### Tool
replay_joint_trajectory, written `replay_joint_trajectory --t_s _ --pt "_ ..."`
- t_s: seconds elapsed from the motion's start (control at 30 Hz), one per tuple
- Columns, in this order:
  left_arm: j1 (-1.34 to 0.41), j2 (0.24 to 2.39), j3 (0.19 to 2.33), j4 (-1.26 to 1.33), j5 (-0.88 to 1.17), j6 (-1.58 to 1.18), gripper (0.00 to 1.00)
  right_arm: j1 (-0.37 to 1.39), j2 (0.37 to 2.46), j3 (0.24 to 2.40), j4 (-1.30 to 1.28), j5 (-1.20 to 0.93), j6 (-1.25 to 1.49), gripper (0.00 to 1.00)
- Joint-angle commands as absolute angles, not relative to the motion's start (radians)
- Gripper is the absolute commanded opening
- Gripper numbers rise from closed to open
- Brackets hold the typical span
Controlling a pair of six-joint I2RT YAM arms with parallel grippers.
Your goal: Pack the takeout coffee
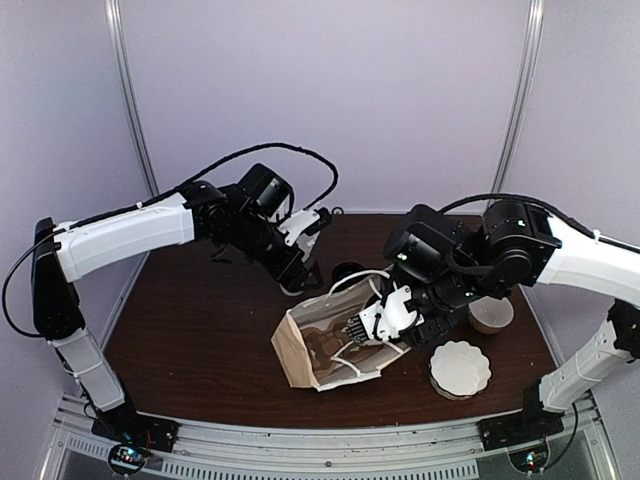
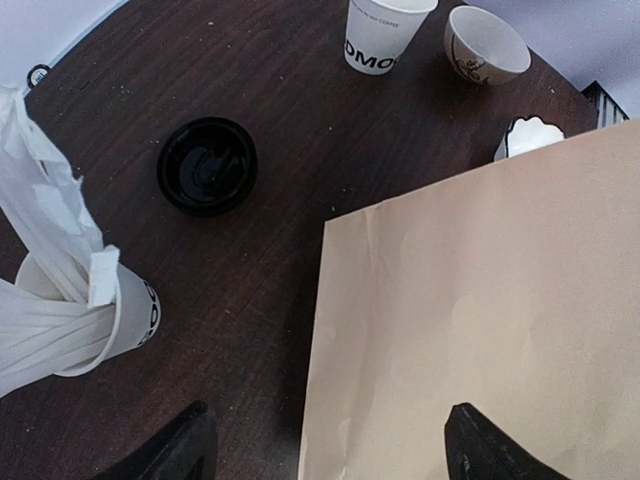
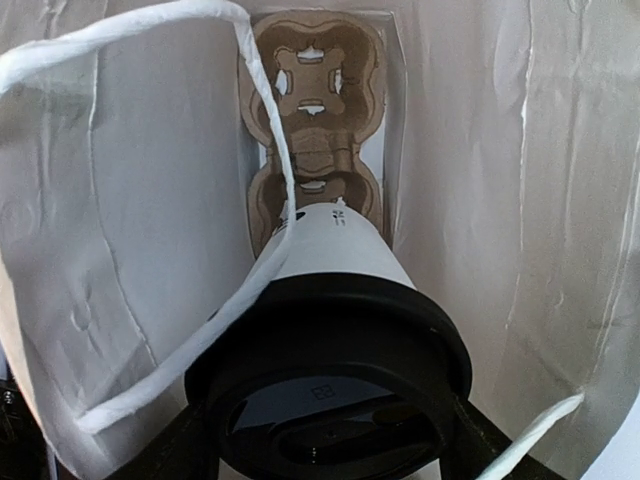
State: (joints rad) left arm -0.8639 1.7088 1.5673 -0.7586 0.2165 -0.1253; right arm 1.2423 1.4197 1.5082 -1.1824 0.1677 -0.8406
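The takeout coffee [image 3: 335, 255], a white cup with a black lid [image 3: 330, 400], lies lengthwise inside the paper bag [image 1: 300, 350], its base toward a cardboard cup carrier [image 3: 312, 130] at the bag's bottom. My right gripper [image 3: 325, 440] is shut on the cup at its lid, reaching into the bag's mouth [image 1: 385, 315]. A white bag handle [image 3: 200, 340] drapes over the cup. My left gripper [image 2: 330, 450] is open and empty above the bag's brown outer side [image 2: 480, 300], at the far edge of the bag [image 1: 300, 268].
A loose black lid [image 2: 207, 165] lies on the dark table [image 2: 260, 90]. A white cup with straws [image 2: 110, 310] stands to its left. A lidless white cup [image 2: 380, 35], a small bowl-like cup [image 2: 485, 45] and a stack of scalloped white pieces [image 1: 460, 368] stand right of the bag.
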Motion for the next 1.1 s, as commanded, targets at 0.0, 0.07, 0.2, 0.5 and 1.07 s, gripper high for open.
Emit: replay_joint_trajectory --t_s 0.0,0.07,0.2,0.5,1.07 --pt "-0.866 1.726 1.548 -0.721 0.262 -0.118 0.82 1.265 1.433 1.496 -1.106 0.28 -0.845 0.6" --pt "-0.867 1.723 1.549 -0.72 0.274 -0.117 0.81 1.273 1.442 1.494 -1.109 0.27 -0.838 0.6" --pt "-0.868 1.72 1.552 -0.719 0.29 -0.109 0.81 1.301 1.439 1.467 -1.132 0.239 -0.839 0.58" --pt "-0.871 1.732 1.589 -0.749 0.291 -0.095 0.81 1.303 1.445 1.429 -1.109 0.253 -0.823 0.55" --pt "-0.922 1.753 1.64 -0.756 0.312 -0.098 0.8 1.318 1.486 1.534 -1.308 0.136 -0.915 0.55"
